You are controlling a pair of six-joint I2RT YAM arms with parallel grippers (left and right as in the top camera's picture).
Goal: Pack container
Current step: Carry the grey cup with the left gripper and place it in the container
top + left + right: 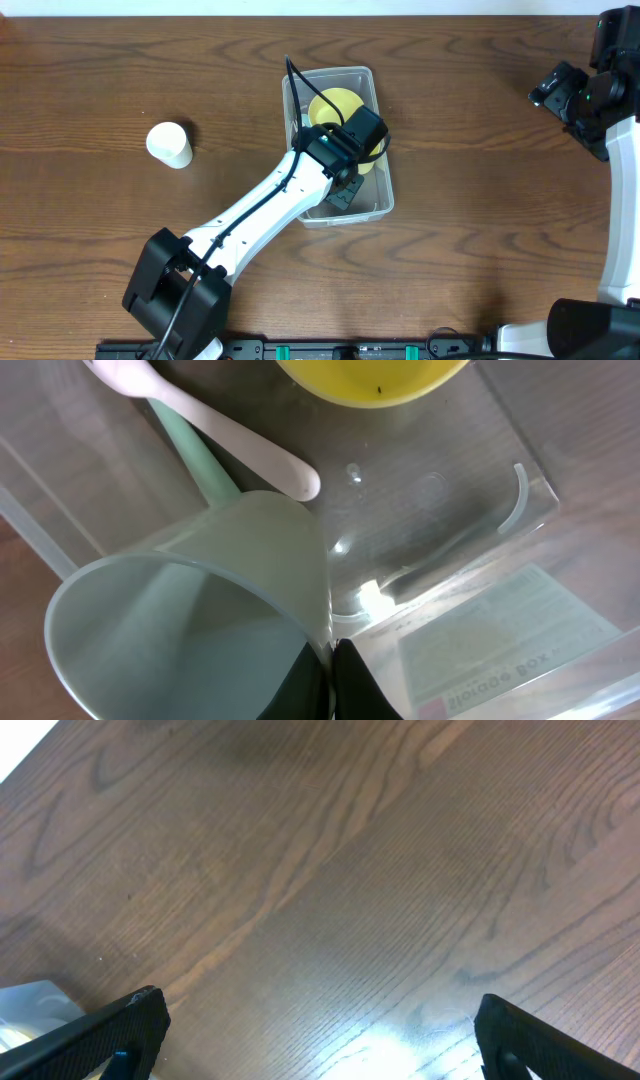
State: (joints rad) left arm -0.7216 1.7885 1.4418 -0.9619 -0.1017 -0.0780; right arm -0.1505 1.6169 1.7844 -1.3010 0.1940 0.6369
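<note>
Gleaming clear container [378, 200], rounded corners, rimmed.

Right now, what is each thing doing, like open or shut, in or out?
container: open, no lid, partly packed.
yellow bowl: upright inside the container.
green cup: tilted inside the container, held by its rim.
white spoon: lying in the container.
white cup: out on the table, not packed.
left gripper: shut on the green cup.
right gripper: open, empty.
</note>
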